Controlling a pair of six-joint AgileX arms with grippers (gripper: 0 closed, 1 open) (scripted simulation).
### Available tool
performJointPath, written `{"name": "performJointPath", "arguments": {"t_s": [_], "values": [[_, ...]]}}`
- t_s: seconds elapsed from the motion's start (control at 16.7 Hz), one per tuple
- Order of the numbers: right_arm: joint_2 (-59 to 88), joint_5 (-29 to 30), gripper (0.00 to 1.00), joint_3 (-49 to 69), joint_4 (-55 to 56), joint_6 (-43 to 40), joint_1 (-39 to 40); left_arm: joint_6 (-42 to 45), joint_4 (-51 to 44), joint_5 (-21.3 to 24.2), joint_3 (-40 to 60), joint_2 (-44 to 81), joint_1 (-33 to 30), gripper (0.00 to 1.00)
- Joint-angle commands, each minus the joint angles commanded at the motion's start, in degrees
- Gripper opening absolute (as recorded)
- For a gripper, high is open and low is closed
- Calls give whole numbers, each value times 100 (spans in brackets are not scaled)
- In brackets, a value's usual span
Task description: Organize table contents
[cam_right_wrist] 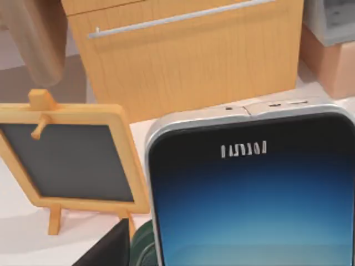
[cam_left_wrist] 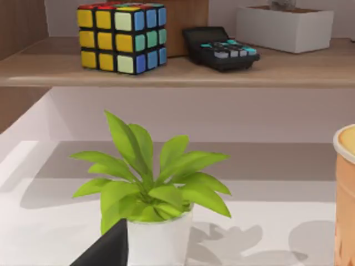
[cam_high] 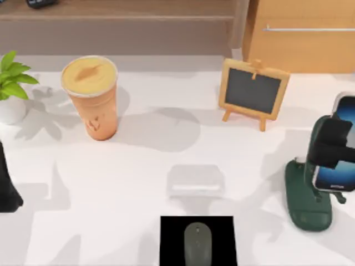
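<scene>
The right tool (cam_high: 334, 145), near the right edge of the bench (cam_high: 138, 166), is open at the smartphone (cam_high: 339, 145), which rests upright on a dark green stand (cam_high: 307, 197). If it closes off-centre, the phone could slip off the stand or tip toward the chalkboard (cam_high: 253, 91). The left tool's state I cannot tell. The cup (cam_high: 91, 97) and mouse (cam_high: 198, 244) sit on the bench. The phone's small white lettering is probably a brand, but unreadable.
</scene>
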Motion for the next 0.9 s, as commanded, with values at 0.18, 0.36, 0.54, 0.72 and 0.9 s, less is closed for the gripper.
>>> {"name": "performJointPath", "arguments": {"t_s": [0.18, 0.36, 0.54, 0.72, 0.9], "values": [[34, -68, 100, -41, -542, -56, 446, 0, 0, 0, 0, 0, 0, 100], [56, -104, 100, -66, -723, -94, 588, 0, 0, 0, 0, 0, 0, 100], [46, -101, 100, -47, -709, -92, 564, 0, 0, 0, 0, 0, 0, 100], [-143, -234, 100, -122, -578, -203, 427, 0, 0, 0, 0, 0, 0, 100], [-753, -734, 100, -433, -189, -601, -80, 0, 0, 0, 0, 0, 0, 100]]}}
